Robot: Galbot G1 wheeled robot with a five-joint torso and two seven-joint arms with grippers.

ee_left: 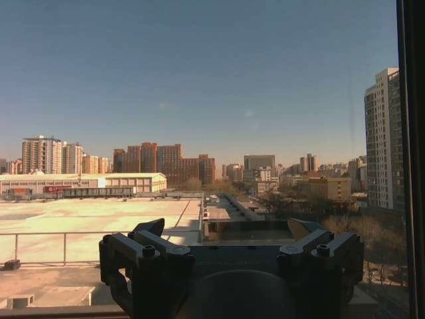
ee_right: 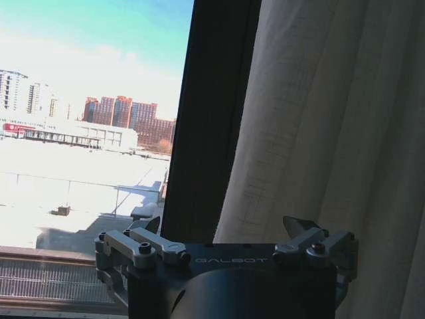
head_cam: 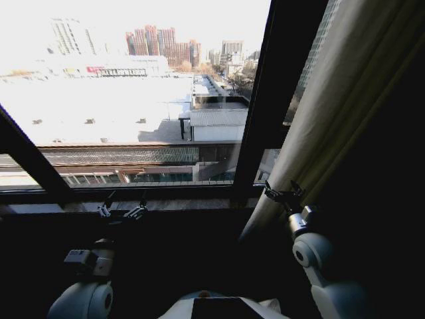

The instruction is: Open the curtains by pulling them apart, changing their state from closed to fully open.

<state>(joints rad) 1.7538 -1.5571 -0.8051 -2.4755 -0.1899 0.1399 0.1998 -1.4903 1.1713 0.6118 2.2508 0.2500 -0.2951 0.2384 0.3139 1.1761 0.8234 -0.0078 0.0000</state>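
Observation:
A cream pleated curtain hangs bunched at the right of the window, past the dark vertical frame bar. In the right wrist view the same curtain hangs close in front of my right gripper, whose fingers stand open with the fabric's edge just beyond them. In the head view the right gripper sits against the curtain's lower edge. My left gripper hovers open at the window sill, facing bare glass, and in its own wrist view the left gripper holds nothing.
A dark window sill runs across below the glass. A slanted dark frame bar crosses the lower left. Outside lie rooftops and city buildings. The room below the sill is in deep shadow.

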